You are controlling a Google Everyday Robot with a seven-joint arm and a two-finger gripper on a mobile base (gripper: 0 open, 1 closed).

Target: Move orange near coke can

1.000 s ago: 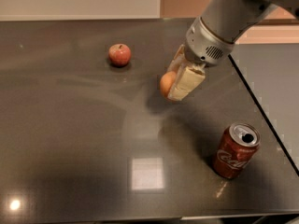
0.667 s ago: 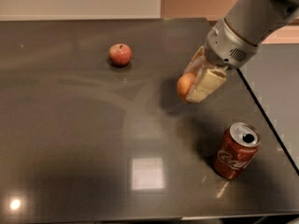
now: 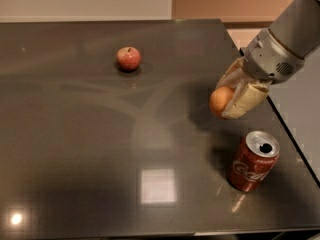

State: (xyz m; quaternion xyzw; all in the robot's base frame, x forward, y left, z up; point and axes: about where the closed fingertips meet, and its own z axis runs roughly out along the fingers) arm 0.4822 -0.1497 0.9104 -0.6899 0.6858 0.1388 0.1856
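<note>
The orange is small, round and pale orange. My gripper is shut on it and holds it above the dark table, at the right. The cream fingers clasp the fruit on its right side. The coke can is dark red with white script and a silver top. It stands upright on the table just below and slightly right of the held orange.
A red-and-yellow apple sits at the back left of the dark table. The table's right edge runs close behind the gripper and the can. A bright light patch reflects on the tabletop near the front.
My gripper has carried the orange to the right and toward the front, closer to the coke can. The apple and the can have not moved.
</note>
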